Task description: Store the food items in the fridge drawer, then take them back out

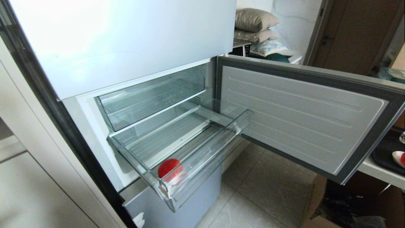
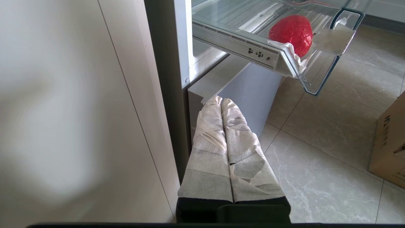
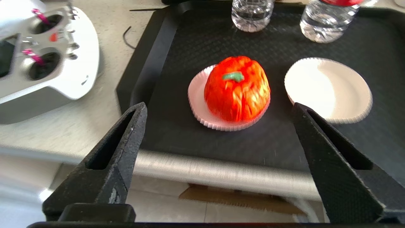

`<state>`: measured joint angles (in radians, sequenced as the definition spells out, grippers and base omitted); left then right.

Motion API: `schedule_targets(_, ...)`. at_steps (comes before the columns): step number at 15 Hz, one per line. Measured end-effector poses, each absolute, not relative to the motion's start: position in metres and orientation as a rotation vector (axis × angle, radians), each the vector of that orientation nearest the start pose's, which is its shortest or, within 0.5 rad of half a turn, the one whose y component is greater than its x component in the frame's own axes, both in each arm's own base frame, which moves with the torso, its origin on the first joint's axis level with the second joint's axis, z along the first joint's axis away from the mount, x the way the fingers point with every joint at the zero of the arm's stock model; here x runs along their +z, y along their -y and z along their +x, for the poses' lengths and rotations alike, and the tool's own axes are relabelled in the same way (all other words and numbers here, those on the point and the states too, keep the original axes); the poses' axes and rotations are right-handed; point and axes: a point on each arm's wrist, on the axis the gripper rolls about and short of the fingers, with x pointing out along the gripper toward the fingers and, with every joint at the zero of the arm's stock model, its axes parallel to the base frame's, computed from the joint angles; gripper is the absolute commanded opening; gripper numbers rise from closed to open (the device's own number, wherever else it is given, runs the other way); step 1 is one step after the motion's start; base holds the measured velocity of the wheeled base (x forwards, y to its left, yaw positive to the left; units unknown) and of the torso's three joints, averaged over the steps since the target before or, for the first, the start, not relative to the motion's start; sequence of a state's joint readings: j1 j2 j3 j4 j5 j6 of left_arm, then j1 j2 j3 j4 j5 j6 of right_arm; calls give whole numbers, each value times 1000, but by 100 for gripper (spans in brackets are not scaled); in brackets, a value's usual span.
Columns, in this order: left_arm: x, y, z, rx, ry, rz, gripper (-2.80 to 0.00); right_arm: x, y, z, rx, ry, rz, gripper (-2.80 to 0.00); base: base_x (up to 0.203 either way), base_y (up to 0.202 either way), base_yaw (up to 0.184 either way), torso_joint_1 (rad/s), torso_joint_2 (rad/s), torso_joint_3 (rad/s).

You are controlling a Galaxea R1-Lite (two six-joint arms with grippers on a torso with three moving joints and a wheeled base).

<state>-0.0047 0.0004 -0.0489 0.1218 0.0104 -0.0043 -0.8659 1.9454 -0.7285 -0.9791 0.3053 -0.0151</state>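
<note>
A red food item lies at the front left corner of the pulled-out clear fridge drawer; the left wrist view shows the same red item above the floor. An orange-red ribbed food item with a green stem sits on a small white paper plate on a black tray. My right gripper is open and empty, just short of the tray's near edge, with the ribbed item ahead between its fingers. My left gripper, wrapped in white tape, is shut and hangs low beside the fridge base. Neither gripper shows in the head view.
The fridge door stands open to the right of the drawer. A clear upper bin sits above it. On the tray are an empty paper plate and two water bottles. A white controller lies beside the tray. A cardboard box stands on the floor.
</note>
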Motion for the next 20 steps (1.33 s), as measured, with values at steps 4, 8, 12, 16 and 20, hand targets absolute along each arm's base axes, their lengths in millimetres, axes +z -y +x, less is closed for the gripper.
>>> schedule_targets(4,76,0,-27,6,-73,-4,-280,101,273,247,-542,-218,92,0,0,0,0,0,0,0)
schedule_targets(8,76,0,-27,6,-74,-4,-280,84,288,265,-541,-228,91,0,0,0,0,0,0,0)
schedule_targets(12,76,0,-27,6,-74,-4,-280,70,298,275,-571,-249,82,0,0,0,0,0,0,0)
schedule_targets(16,76,0,-27,6,-74,-3,-280,61,306,282,-578,-251,81,0,0,0,0,0,0,0)
schedule_targets(20,76,0,-27,6,-73,-4,-280,55,313,288,-593,-248,76,0,0,0,0,0,0,0)
